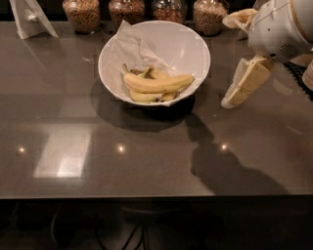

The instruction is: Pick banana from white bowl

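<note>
The white bowl [199, 45] stands at the back middle of the dark table, with crumpled white paper [128, 47] up its left side. The banana [159, 83], long and plain yellow, lies across the bowl's front on top of shorter, partly greenish bananas [146, 96]. My gripper [226, 62] is to the right of the bowl, above the table, apart from the bowl. It is open and empty: one cream finger [248, 82] points down-left and the other [239, 17] sits higher, near the jars.
Several glass jars [82, 13] of grains line the back edge behind the bowl. A white folded card stand [30, 18] is at the back left. The arm's shadow [220, 163] falls on the table front right. The table's front edge [146, 196] is close.
</note>
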Tool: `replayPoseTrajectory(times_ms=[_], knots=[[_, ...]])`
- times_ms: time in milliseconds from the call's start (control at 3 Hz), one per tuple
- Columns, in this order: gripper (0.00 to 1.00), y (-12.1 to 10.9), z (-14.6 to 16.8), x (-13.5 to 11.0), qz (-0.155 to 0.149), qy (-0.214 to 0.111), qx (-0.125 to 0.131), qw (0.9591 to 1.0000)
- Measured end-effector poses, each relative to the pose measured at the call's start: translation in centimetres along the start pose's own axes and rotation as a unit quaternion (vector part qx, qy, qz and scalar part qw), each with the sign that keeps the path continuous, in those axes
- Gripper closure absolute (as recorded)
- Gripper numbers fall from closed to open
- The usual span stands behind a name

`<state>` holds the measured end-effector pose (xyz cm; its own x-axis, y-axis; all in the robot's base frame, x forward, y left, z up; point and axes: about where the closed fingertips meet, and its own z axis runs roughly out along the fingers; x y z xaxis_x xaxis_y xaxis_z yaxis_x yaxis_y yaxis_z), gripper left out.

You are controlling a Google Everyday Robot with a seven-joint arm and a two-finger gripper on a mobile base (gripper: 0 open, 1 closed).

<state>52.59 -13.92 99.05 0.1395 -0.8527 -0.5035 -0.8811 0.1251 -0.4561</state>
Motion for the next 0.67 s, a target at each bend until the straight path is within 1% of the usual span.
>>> replayPoseTrajectory(times_ms=[333, 667], knots=[[0.0, -1.9, 2.8, -1.9, -0.038, -0.022, -0.005, 0.999], [0.0, -3.2, 5.1, -3.8, -0.069, -0.036, -0.009, 0.9969]])
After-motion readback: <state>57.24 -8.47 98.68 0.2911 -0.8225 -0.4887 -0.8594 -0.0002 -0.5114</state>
